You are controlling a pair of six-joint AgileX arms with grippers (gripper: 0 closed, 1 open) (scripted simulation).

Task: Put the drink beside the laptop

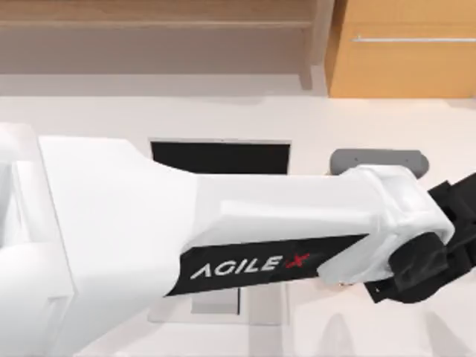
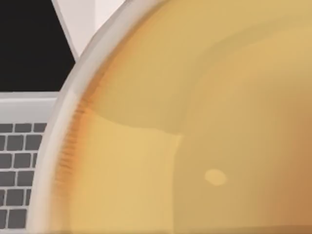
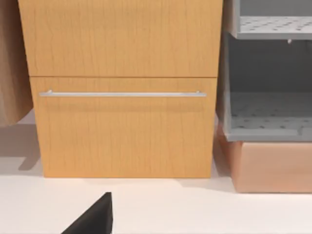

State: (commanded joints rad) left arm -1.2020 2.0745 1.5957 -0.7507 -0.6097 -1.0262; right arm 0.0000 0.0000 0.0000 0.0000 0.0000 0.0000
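Note:
The drink's pale yellow lid [image 2: 195, 136] sits right up against the left wrist camera, with its pale rim [image 2: 63, 126] beside the laptop's grey keyboard [image 2: 17, 165] and black screen [image 2: 29, 44]. In the top view my left arm reaches across the laptop [image 1: 219, 158] to its right side. The black left gripper [image 1: 428, 260] hangs there, and the cup is hidden under it. A black fingertip [image 3: 95, 217] of my right gripper shows low in the right wrist view.
A flat grey rounded shape [image 1: 379, 160] lies on the white table right of the laptop screen. A wooden cabinet with a drawer handle [image 3: 122, 93] and a grey shelf unit [image 3: 268, 112] stand at the table's back right.

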